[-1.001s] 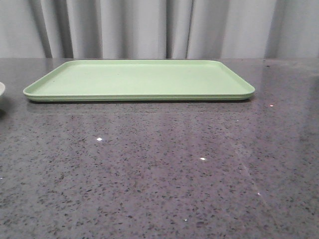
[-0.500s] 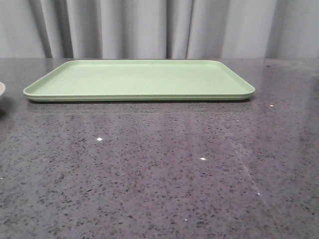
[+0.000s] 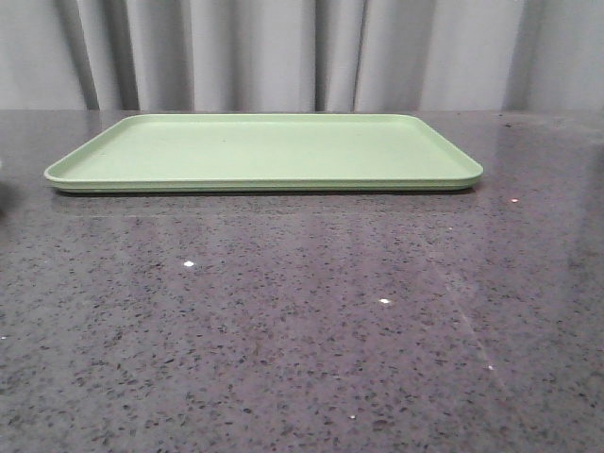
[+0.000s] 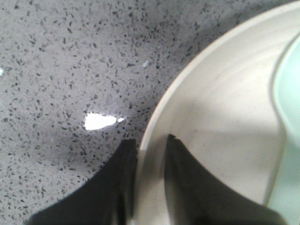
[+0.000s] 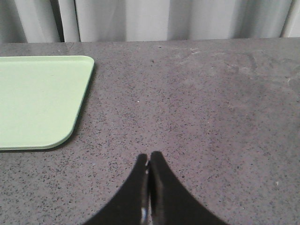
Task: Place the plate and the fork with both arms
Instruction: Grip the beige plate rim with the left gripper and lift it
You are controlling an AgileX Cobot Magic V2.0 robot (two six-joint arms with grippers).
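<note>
The cream plate [image 4: 225, 117] fills much of the left wrist view, over the speckled grey table. My left gripper [image 4: 150, 139] is closing on the plate's raised rim, with one finger outside it and one inside. A pale green curved thing [image 4: 288, 93] shows at the edge of that view; I cannot tell what it is. My right gripper [image 5: 148, 157] is shut with nothing visible between its fingers, above bare table to the right of the tray [image 5: 37, 98]. The yellow fork is out of view. Neither gripper nor the plate shows in the front view.
The flat light-green tray [image 3: 264, 151] lies at the back middle of the dark speckled table [image 3: 302, 330], with nothing on it. Grey curtains hang behind the table's far edge.
The sliver of the plate's rim at the far left edge of the front view is gone now. The tray has not moved.
</note>
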